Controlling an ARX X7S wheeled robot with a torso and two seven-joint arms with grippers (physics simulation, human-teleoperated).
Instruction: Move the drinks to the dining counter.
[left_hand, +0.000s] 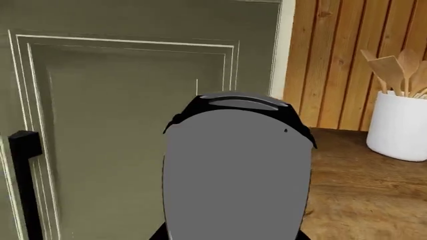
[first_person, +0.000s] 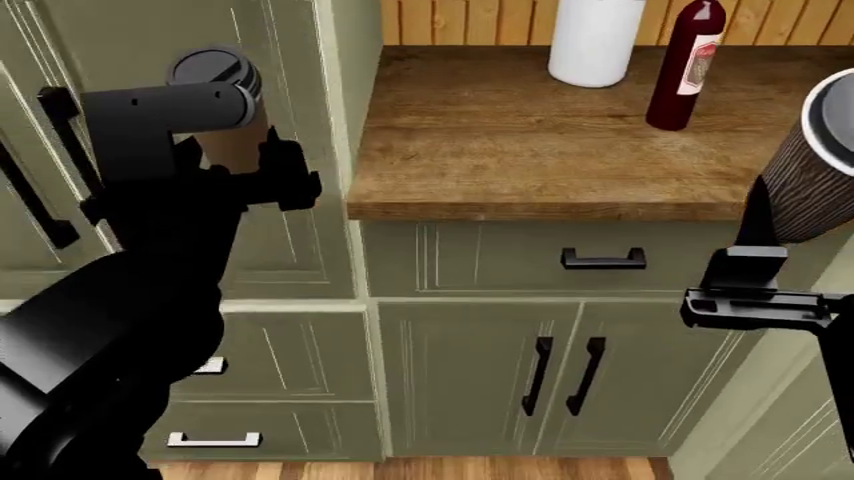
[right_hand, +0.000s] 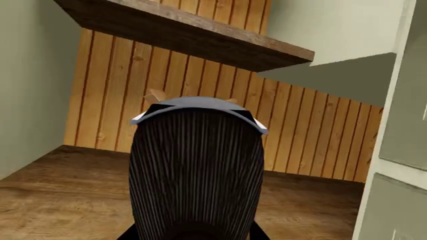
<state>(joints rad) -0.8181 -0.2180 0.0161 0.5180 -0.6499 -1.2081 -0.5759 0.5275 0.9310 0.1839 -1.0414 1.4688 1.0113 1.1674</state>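
Note:
My left gripper (first_person: 243, 158) is shut on the tan paper coffee cup (first_person: 227, 118) with a black lid, held up in front of the tall green cabinet door. In the left wrist view the coffee cup (left_hand: 237, 170) looks plain grey and fills the space between the jaws. My right gripper (first_person: 777, 235) is shut on the ribbed grey-brown lidded cup (first_person: 817, 175), raised off the worktop's right end. That ribbed cup (right_hand: 197, 170) fills the right wrist view. The dark-red wine bottle (first_person: 685, 66) stands upright on the dark wood worktop (first_person: 494, 140). The dining counter is out of view.
A white utensil holder (first_person: 594, 38) with wooden spoons stands at the back of the worktop beside the bottle. Green cabinets with black handles (first_person: 603, 260) sit below. A tall cabinet door (left_hand: 120, 125) is close by my left hand. A wooden shelf (right_hand: 180, 35) hangs above the worktop.

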